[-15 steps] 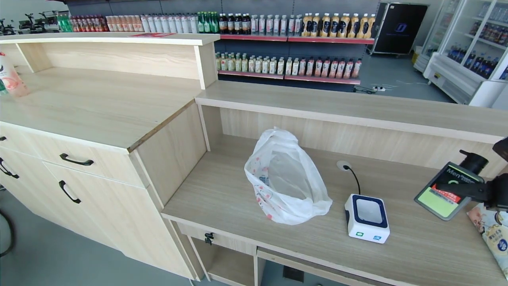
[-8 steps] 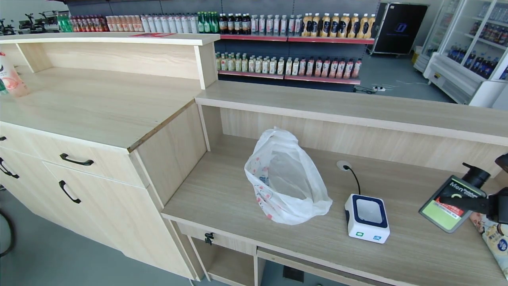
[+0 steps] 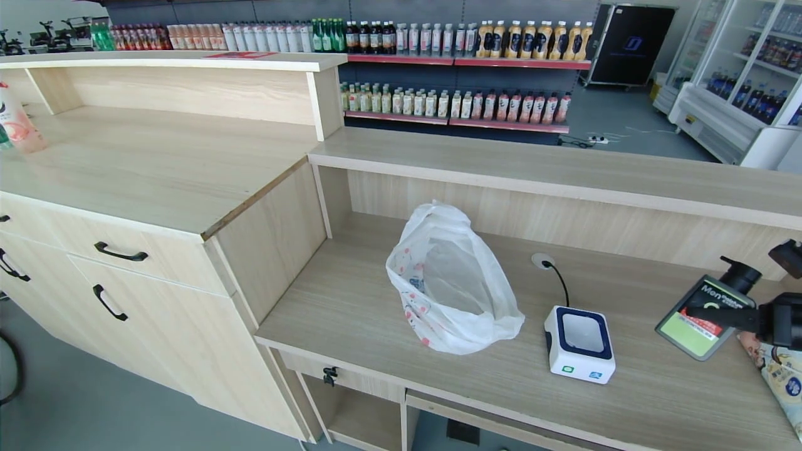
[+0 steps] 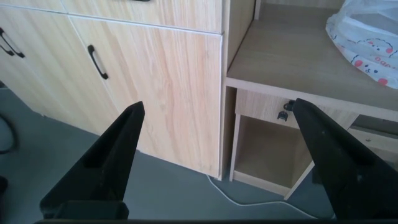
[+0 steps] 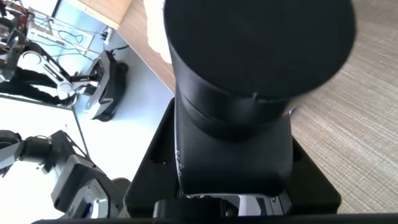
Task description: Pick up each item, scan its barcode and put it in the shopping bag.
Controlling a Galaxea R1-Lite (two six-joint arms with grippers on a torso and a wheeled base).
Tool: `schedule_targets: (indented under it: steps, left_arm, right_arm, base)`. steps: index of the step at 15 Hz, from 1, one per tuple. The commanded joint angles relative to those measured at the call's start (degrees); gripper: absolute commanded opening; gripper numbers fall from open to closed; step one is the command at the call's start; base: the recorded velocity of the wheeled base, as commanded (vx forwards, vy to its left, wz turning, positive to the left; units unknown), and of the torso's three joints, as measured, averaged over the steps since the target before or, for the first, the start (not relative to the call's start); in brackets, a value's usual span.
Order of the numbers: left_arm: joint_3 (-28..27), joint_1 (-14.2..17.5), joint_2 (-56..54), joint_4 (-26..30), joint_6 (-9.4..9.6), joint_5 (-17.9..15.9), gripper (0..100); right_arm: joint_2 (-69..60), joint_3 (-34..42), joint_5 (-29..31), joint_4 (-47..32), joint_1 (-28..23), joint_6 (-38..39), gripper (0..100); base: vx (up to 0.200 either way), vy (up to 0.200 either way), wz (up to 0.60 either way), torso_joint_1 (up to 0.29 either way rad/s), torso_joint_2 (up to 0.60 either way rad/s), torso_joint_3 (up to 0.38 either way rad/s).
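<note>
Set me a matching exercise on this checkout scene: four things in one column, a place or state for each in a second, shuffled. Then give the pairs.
Things
1. bag
2. scanner
3. bottle
4. left claw

Places or states
A. open, facing the cabinet
B. tilted, gripped by the right claw
C. flat on the counter, cable running to a hole behind it
D. white, mouth open, mid-counter

Pairs: 1-D, 2-C, 3-B, 4-A
</note>
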State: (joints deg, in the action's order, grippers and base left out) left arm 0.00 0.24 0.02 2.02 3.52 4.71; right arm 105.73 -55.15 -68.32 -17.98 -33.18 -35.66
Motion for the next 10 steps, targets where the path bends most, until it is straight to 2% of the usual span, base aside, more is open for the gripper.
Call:
schedule_targets:
  steps: [1,10]
  left_arm:
    - [0.00,0.02,-0.02,0.00,-0.01,0.04,100]
    - [0.00,0.02,-0.02,0.00,-0.01,0.04,100]
  right_arm:
    - [1.85,-0.40,-0.15,-0.04,0.93,-0.29,0]
    - [4.22,-3.03,-0.24,0.14,5.76,-0.91,0]
  base:
    - [0.000,0.000,0.00,0.000,0.00,0.000]
    - [0.000,0.000,0.00,0.000,0.00,0.000]
